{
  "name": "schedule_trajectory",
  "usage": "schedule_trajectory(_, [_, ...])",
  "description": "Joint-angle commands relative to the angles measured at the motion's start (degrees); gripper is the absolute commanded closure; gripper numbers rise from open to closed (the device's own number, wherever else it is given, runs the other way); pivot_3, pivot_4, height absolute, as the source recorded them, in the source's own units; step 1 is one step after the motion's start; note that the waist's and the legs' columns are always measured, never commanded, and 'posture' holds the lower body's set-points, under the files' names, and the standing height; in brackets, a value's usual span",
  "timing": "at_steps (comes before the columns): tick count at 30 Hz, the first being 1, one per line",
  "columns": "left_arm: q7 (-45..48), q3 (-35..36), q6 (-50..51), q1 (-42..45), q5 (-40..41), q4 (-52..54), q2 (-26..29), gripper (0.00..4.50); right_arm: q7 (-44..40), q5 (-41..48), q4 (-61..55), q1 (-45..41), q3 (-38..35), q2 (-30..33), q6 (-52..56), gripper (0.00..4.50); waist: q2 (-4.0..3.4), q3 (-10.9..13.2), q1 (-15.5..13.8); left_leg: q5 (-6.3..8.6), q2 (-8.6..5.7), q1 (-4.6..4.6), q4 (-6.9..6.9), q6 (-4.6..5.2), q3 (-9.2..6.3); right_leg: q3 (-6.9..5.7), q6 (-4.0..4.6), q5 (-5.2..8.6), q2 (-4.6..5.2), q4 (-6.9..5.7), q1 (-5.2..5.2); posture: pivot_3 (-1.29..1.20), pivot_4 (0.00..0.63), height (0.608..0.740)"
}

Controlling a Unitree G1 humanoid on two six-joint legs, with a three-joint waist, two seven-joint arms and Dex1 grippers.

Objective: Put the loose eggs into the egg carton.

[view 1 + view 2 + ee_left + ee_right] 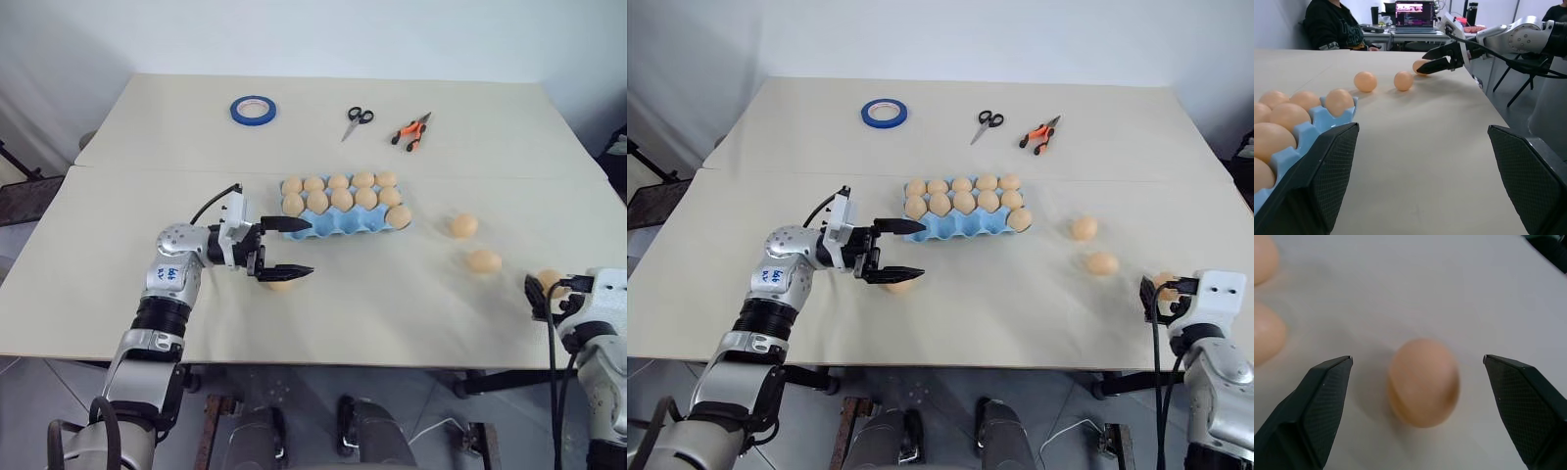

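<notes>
Right of the egg carton, r. gripper hangs wide around a loose egg to grab it; l. gripper waits wide beside carton w/ another egg under it

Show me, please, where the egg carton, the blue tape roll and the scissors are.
egg carton (335, 229): left eye view, on its empty front row of blue cups.
blue tape roll (253, 110): left eye view, on the ring's front edge.
scissors (355, 120): left eye view, near the pivot below the black handles.
</notes>
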State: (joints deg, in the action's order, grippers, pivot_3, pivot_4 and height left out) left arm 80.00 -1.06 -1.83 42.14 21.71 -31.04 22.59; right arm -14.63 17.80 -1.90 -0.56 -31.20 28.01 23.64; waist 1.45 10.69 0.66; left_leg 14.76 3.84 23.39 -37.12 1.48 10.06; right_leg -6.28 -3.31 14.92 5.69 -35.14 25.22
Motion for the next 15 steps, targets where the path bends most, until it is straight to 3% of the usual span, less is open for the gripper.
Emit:
schedule_trajectory(1, [-0.6,0.7,0.1,-0.3,0.4,3.1,0.5,0.02,0.2,-0.7,2.3,-1.6,0.0,0.8,-2.2,0.0,0.0,0.0,0.1,0.0,-0.01,0.0,0.0,0.0,0.0,-0.01,-0.01,0.0,0.0,-0.01,0.01,0.0,0.15,0.74])
schedule_trajectory(4, [-1.1,0.8,0.4,-0.7,0.4,3.9,0.6,0.0,0.5,-1.3,4.9,-2.9,0.4,1.3,-3.1,0.18,-0.01,0.0,0.2,0.0,-0.01,-0.01,-0.01,0.0,0.01,-0.01,-0.01,0.0,0.0,-0.05,0.0,0.0,0.15,0.74])
schedule_trajectory(6, [-1.4,0.8,0.5,-0.9,0.4,4.2,0.7,0.0,0.5,-1.7,6.0,-3.4,0.5,1.6,-3.6,0.61,-0.01,0.0,0.4,0.0,0.0,-0.02,-0.02,-0.01,0.01,0.0,-0.01,0.0,0.0,-0.09,0.0,0.0,0.15,0.74])
schedule_trajectory(12, [-2.2,0.9,0.6,-1.4,0.5,5.0,1.0,0.0,0.0,-1.7,7.7,-4.1,0.4,2.3,-4.8,2.64,-0.01,0.0,0.9,-0.01,-0.01,-0.03,-0.05,-0.01,0.01,0.01,-0.01,0.0,0.01,-0.15,0.0,0.0,0.15,0.74])
schedule_trajectory(15, [-2.6,1.1,0.8,-1.8,0.6,5.5,1.2,0.0,-0.1,-0.9,5.8,-3.9,-0.1,2.7,-4.9,2.94,-0.01,0.0,0.9,-0.02,-0.01,-0.05,-0.05,-0.01,0.01,0.05,-0.01,0.0,0.02,-0.18,0.0,0.0,0.15,0.74])
